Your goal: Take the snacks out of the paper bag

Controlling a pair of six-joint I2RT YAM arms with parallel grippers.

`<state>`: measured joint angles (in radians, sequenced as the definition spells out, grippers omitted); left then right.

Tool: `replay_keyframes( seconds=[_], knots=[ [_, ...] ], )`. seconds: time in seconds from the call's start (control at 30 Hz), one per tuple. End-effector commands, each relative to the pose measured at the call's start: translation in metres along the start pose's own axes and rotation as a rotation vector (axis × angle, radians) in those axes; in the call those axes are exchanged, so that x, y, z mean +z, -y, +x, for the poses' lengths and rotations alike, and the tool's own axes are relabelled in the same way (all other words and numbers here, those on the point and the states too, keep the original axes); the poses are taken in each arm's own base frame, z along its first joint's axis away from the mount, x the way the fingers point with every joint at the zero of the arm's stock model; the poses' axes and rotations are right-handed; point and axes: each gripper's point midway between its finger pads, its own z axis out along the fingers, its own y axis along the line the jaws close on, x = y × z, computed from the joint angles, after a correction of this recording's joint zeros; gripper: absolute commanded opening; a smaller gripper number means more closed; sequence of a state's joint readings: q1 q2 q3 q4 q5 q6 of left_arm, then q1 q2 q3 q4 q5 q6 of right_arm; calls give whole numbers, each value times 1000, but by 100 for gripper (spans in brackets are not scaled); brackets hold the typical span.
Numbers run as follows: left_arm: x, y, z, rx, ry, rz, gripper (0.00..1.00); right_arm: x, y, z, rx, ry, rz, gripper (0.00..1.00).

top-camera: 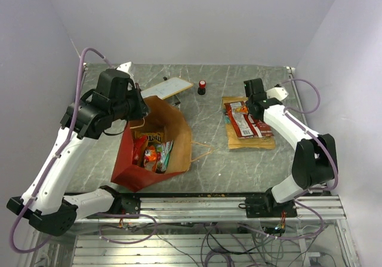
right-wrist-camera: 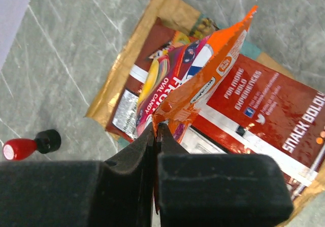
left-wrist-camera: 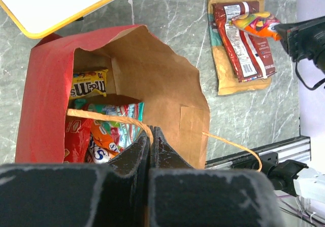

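Note:
The paper bag (top-camera: pixel 174 129) lies open on the left of the table, red outside and brown inside (left-wrist-camera: pixel 152 74). My left gripper (left-wrist-camera: pixel 149 135) is shut on its tan handle (left-wrist-camera: pixel 101 116) and holds the mouth up (top-camera: pixel 138 109). Several snacks (top-camera: pixel 152 153) are inside, including a yellow packet (left-wrist-camera: pixel 89 84). My right gripper (right-wrist-camera: pixel 156 128) is shut on an orange candy packet (right-wrist-camera: pixel 203 79), also seen in the left wrist view (left-wrist-camera: pixel 256 24). It holds the packet just above a red packet (right-wrist-camera: pixel 264 115) and a brown-gold packet (right-wrist-camera: pixel 109 95) lying on the table at the right (top-camera: pixel 245 123).
A small red-and-black cylinder (top-camera: pixel 202 87) stands at the back middle (right-wrist-camera: pixel 30 144). A flat white board with a yellow edge (top-camera: pixel 167 89) lies behind the bag (left-wrist-camera: pixel 61 3). The bag's second handle (top-camera: pixel 203 150) trails toward the near rail (top-camera: pixel 239 201).

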<state>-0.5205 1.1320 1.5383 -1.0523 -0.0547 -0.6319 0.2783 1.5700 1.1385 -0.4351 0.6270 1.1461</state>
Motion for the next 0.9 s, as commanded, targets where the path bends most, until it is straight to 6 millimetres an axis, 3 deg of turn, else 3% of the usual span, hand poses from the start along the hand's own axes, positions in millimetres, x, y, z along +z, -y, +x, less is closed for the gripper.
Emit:
replay_keyframes(
  seconds=[0.0,0.13,0.2,0.27,0.37,0.43,0.57,0.67,0.73,0.87],
  knots=[
    [-7,8,-9,26,11,37,7,-10,16,12,68,-31,50,3],
    [-4,12,-4,26,-12,56,7,-25,51,46,75,-149,159,10],
    [-1,14,0,26,-30,73,7,-31,55,66,71,-231,132,20],
    [2,16,4,27,-45,88,7,-38,66,88,58,-317,114,22],
    [4,17,9,33,-54,109,7,-53,83,103,69,-404,137,25],
    [5,15,13,34,-55,109,7,-64,84,99,40,-426,111,31],
    [2,13,16,42,-45,122,7,-94,67,74,-92,-432,-47,54],
    [-3,12,18,53,-48,127,7,-125,35,63,-238,-464,-314,70],
    [-8,12,19,60,-48,130,7,-152,15,68,-336,-528,-526,73],
    [-15,14,18,69,-38,150,7,-204,-14,84,-446,-691,-789,75]
  ],
)
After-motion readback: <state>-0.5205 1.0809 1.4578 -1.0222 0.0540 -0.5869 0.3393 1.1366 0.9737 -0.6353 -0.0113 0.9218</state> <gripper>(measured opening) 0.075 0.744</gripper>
